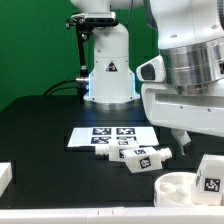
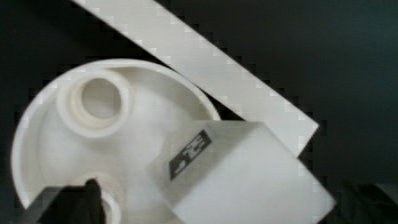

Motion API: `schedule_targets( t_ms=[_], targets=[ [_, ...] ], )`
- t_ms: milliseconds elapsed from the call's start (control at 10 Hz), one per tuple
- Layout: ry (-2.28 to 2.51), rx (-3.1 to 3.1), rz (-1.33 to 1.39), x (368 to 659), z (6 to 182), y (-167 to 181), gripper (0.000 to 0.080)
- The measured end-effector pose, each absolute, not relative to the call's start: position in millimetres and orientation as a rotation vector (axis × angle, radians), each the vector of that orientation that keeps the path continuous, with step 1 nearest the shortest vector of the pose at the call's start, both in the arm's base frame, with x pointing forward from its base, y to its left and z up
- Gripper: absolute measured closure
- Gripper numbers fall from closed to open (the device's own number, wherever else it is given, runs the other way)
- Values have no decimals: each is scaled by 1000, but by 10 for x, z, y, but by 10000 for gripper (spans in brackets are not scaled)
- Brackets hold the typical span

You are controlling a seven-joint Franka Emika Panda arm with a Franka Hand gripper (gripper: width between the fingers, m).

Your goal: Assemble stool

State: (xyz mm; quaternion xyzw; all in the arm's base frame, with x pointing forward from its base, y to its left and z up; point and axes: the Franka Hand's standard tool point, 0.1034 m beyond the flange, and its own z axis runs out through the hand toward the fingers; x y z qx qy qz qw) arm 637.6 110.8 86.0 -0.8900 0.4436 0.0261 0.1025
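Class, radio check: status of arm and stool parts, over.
Gripper open above one leg. That leg upright at seat. Two legs loose beside marker board. No obstruction seen.

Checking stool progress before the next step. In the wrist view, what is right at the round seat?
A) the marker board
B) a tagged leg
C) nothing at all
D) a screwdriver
B: a chunky white tagged leg overlaps the round seat, next to the seat's open round socket.

The seat (image 2: 54,140) and leg (image 2: 258,170) look like smooth white plastic with a soft sheen — the tag (image 2: 192,152) is printed matt black. The bench (image 1: 40,125) is matt black; the marker board (image 1: 80,138) is flat, paper-like white.
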Motion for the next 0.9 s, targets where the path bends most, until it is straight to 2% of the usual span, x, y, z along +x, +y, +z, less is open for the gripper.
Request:
schedule_targets(
  t_ms=[100, 400, 700, 900],
  targets=[
    [1211, -2673, 66, 6375, 859, 1112, 151],
    [395, -2995, -10, 6332, 851, 1207, 151],
    [125, -3031, -25, 6328, 842, 1187, 151],
    [-382, -3050, -45, 6327, 840, 1169, 151]
  ],
)
